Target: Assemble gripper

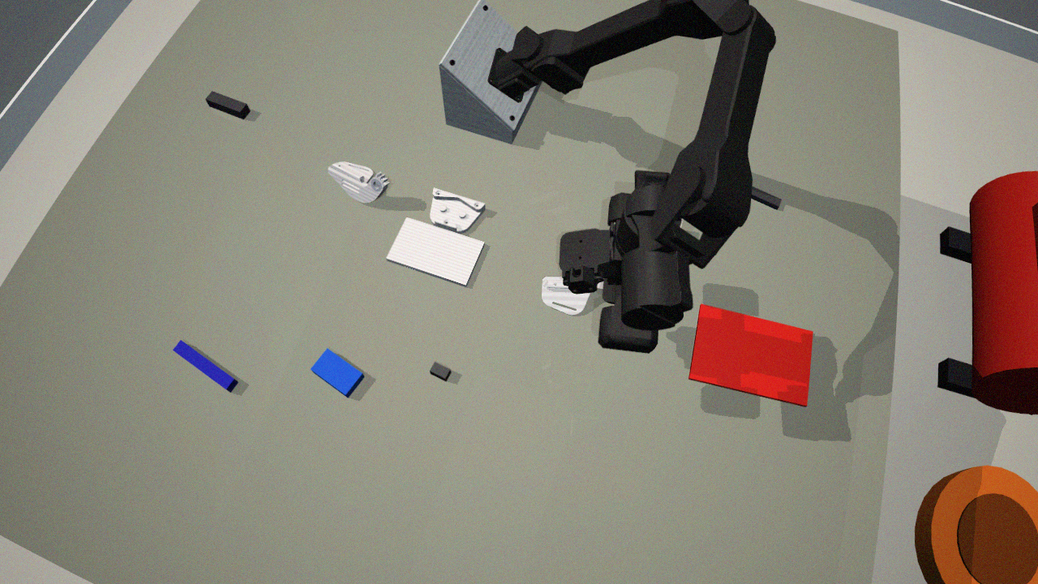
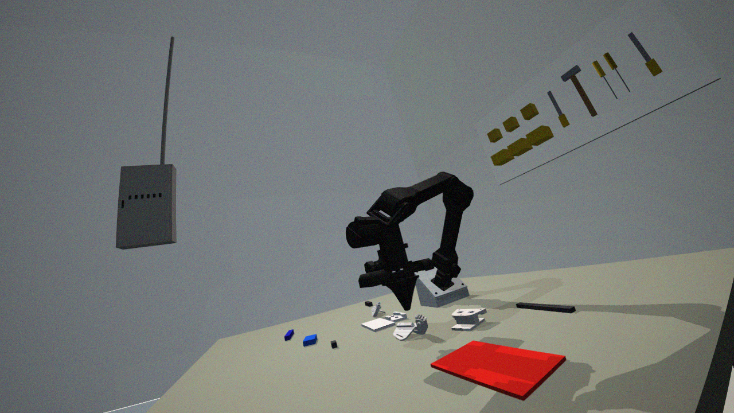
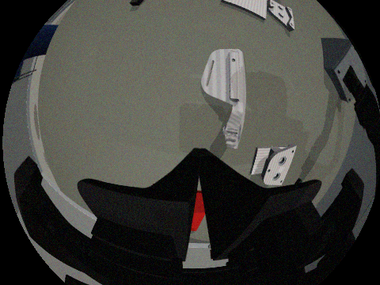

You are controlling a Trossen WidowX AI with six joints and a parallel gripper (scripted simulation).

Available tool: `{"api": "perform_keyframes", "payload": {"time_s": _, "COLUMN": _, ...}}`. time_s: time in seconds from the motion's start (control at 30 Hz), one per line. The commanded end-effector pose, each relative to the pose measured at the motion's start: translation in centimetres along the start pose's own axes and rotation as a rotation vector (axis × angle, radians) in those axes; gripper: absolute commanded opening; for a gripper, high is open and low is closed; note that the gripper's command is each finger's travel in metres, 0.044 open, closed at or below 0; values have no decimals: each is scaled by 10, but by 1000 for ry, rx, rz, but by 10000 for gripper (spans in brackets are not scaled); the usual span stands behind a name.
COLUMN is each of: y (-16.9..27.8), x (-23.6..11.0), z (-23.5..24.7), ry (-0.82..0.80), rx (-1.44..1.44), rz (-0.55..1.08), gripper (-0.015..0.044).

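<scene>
Tool (image 1: pixel 618 292) (image 2: pixel 406 308) (image 3: pixel 199 153) together, nothing gripped. Nearer jaw (image 1: pixel 564 301) (image 2: pixel 403 332) (image 3: pixel 220 79) just beyond the fingertips, toothed end closest, long axis running away from them.

Seen from above, a board (image 1: pixel 751 354) (image 2: pixel 498 367) (image 3: pixel 199 206) lies toward the tabletop's (image 1: pixel 508 472) (image 2: pixel 256 369) (image 3: pixel 119 87) right edge. Nearer the left edge lies a bar (image 1: pixel 204 366) (image 2: pixel 288 334), then rightward a block (image 1: pixel 337 371) (image 2: pixel 309 339) and a cube (image 1: pixel 439 371) (image 2: pixel 333 344) (image 3: pixel 136 1).
</scene>
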State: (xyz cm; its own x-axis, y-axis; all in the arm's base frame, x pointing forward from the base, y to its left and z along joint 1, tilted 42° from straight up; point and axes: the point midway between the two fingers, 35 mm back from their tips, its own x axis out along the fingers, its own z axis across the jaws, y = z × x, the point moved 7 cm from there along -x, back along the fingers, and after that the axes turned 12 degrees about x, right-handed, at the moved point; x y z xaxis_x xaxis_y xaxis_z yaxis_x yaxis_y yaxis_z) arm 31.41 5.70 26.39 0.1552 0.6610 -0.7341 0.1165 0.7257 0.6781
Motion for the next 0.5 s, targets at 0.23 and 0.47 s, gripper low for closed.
{"api": "perform_keyframes", "payload": {"time_s": 0.23, "y": 0, "x": 16, "z": 2, "ry": -2, "rx": 6, "rz": -4, "gripper": 0}}
{"api": "perform_keyframes", "payload": {"time_s": 0.47, "y": 0, "x": 27, "z": 2, "ry": -2, "rx": 6, "rz": -4, "gripper": 0}}
